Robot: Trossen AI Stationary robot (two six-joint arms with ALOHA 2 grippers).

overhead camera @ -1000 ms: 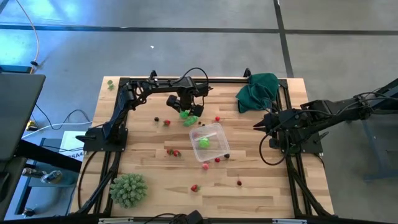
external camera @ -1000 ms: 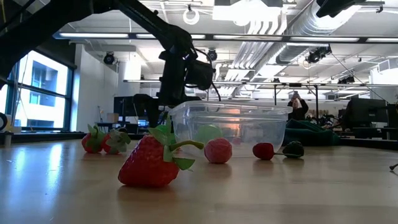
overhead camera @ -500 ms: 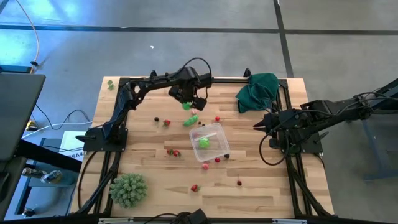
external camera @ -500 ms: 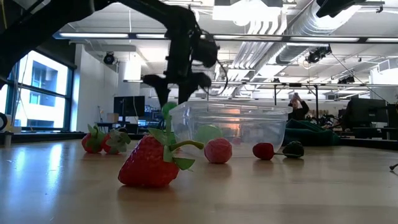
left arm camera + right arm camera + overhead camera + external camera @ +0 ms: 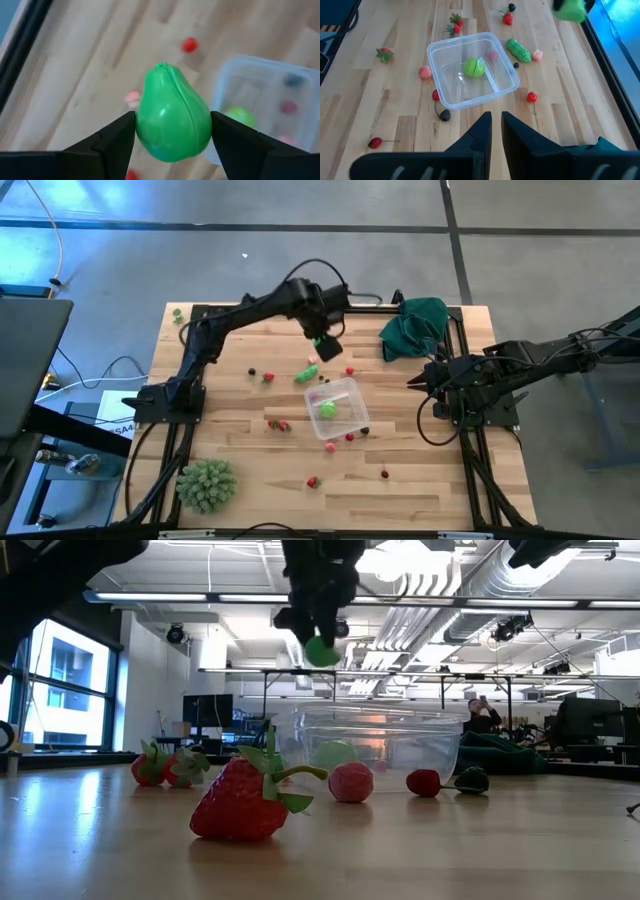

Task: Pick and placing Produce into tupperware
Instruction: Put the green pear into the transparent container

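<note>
— Gripping anything, that left gripper (image 5: 172, 131)?

— Yes. Its two dark fingers (image 5: 116, 137) are clamped on either side of a bright green pear (image 5: 172, 120), one piece of the produce. The jaws stand fairly wide apart because the pear fills the gap between them. In the low view the pear (image 5: 321, 650) hangs in the air well above the desk (image 5: 250, 465), higher than the rim of the tupperware (image 5: 370, 745).

— Which way does the pear point?

— In the left wrist view its narrow stem end points away from the gripper's wrist and the fat end sits back between the fingers, so its long axis runs along the fingers. A seam runs down its length.

— And where is the gripper over the desk?

— Seen from above, the left gripper (image 5: 326, 343) is near the far edge of the desk, toward the middle of that edge, just short of the tupperware (image 5: 337, 406), which lies near the desk's centre with a round green piece (image 5: 328, 409) inside it.

— The other arm?

— The right gripper (image 5: 496, 131) waits at the right edge of the desk, its fingers drawn nearly together on nothing, facing the tupperware.

— Other produce?

— A long green pod (image 5: 519, 50) lies just beside the tupperware on its far side, and small red berries (image 5: 532, 96) are scattered around it.
</note>
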